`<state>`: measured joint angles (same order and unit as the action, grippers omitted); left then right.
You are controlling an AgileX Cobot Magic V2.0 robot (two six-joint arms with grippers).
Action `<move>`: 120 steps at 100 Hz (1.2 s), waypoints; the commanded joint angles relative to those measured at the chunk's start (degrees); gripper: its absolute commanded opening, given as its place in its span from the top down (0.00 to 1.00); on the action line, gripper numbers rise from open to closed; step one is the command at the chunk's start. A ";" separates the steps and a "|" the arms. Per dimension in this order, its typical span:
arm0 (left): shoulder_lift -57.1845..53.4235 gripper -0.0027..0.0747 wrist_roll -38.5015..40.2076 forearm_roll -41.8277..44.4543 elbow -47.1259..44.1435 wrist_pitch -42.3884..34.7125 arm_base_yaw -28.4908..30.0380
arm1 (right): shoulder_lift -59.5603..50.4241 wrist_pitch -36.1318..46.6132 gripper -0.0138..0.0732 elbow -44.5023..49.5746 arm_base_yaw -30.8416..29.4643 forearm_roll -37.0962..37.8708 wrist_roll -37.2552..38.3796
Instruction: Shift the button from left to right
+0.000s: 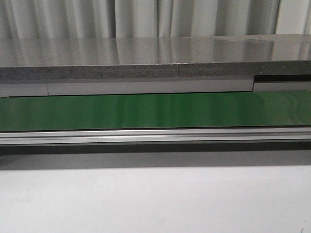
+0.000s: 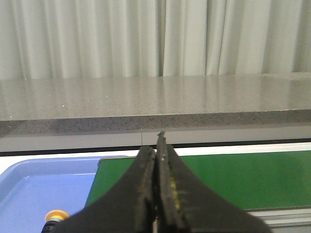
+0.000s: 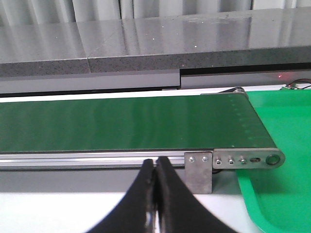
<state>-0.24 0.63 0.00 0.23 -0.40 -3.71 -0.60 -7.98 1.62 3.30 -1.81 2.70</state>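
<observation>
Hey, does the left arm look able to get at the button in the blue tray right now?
Probably yes. The button sits in the blue tray close beside the left pincer, with nothing visible between them. The pincer is shut, so it would have to open first.

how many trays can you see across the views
2. A blue tray sits at the left end of the green belt, with the button inside. A green tray sits at the belt's right end. The front view shows neither.
</observation>
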 commanded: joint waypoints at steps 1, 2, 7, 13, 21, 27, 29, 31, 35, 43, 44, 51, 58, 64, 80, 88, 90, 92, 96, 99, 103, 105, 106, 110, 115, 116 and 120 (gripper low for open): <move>-1.81 0.99 0.33 -0.33 -3.29 -4.31 -0.37 | -1.14 4.75 0.92 -0.85 -0.06 0.30 -0.06; -1.81 0.99 0.33 -0.33 -3.29 -4.31 -0.37 | -1.14 4.75 0.92 -0.85 -0.06 0.30 -0.06; -1.81 0.99 0.33 -0.33 -3.29 -4.31 -0.37 | -1.14 4.75 0.92 -0.85 -0.06 0.30 -0.06; -1.81 0.99 0.33 -0.33 -3.29 -4.31 -0.37 | -1.14 4.75 0.92 -0.85 -0.06 0.30 -0.06; -1.81 0.99 0.33 -0.33 -3.29 -4.31 -0.37 | -1.14 4.75 0.92 -0.85 -0.06 0.30 -0.06; -1.81 0.99 0.33 -0.33 -3.29 -4.31 -0.37 | -1.14 4.75 0.92 -0.85 -0.06 0.30 -0.06; -1.81 0.99 0.33 -0.33 -3.29 -4.31 -0.37 | -1.14 4.75 0.92 -0.85 -0.06 0.30 -0.06; -1.81 0.99 0.33 -0.33 -3.29 -4.31 -0.37 | -1.14 4.75 0.92 -0.85 -0.06 0.30 -0.06; -1.81 0.99 0.33 -0.33 -3.29 -4.31 -0.37 | -1.14 4.75 0.92 -0.85 -0.06 0.30 -0.06; -1.81 0.99 0.33 -0.33 -3.29 -4.31 -0.37 | -1.14 4.75 0.92 -0.85 -0.06 0.30 -0.06; -1.81 0.99 0.33 -0.33 -3.29 -4.31 -0.37 | -1.14 4.75 0.92 -0.85 -0.06 0.30 -0.06; -1.81 0.99 0.33 0.00 -3.29 -4.70 -0.37 | -1.14 4.75 0.92 -0.85 -0.06 0.30 -0.06; -1.81 0.99 0.33 -0.33 -3.29 -5.88 -0.37 | -1.14 4.75 0.92 -0.85 -0.06 0.30 -0.06; -1.81 0.99 0.33 -0.33 -2.76 -6.04 -0.37 | -1.14 4.75 0.92 -0.85 -0.06 0.30 -0.06; -1.67 0.99 0.33 -1.08 1.45 -1.02 -0.37 | -1.14 4.75 0.92 -0.85 -0.06 0.30 -0.06; -0.47 0.99 0.33 -2.59 4.96 3.20 -0.37 | -1.14 4.75 0.92 -0.85 -0.06 0.30 -0.06; 0.08 0.99 0.33 -3.09 6.04 4.01 -0.37 | -1.14 4.75 0.92 -0.85 -0.06 0.30 -0.06; 0.64 0.99 0.33 -3.61 7.25 5.26 -0.37 | -1.14 4.75 0.92 -0.85 -0.06 0.30 -0.06; 1.84 0.99 0.33 -4.46 9.38 8.13 -0.37 | -1.14 4.75 0.92 -0.85 -0.06 0.30 -0.06; 3.26 0.99 0.33 -4.72 11.73 10.29 -0.37 | -1.14 4.75 0.92 -0.85 -0.06 0.30 -0.06; 4.94 0.99 0.33 -4.94 14.25 14.04 -0.37 | -1.14 4.75 0.92 -0.85 -0.06 0.30 -0.06; 5.99 0.99 0.33 -4.94 15.87 16.13 -0.37 | -1.14 4.75 0.92 -0.85 -0.06 0.30 -0.06; 6.74 0.99 0.33 -4.94 16.96 16.87 -0.37 | -1.14 4.75 0.92 -0.85 -0.06 0.30 -0.06; 8.70 0.99 0.33 -4.94 19.75 21.53 -0.37 | -1.14 4.75 0.92 -0.85 -0.06 0.30 -0.06; 12.07 0.99 0.33 -4.94 24.32 27.43 -0.37 | -1.14 4.75 0.92 -0.85 -0.06 0.30 -0.06; 12.50 0.99 0.33 -4.94 24.89 29.09 -0.37 | -1.14 4.75 0.92 -0.85 -0.06 0.30 -0.06; 15.09 0.99 0.33 -4.94 28.23 33.31 -0.37 | -1.14 4.75 0.92 -0.85 -0.06 0.30 -0.06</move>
<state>9.54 0.63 -4.06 20.61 27.21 -3.71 -0.60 -7.98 1.62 3.30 -1.81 2.70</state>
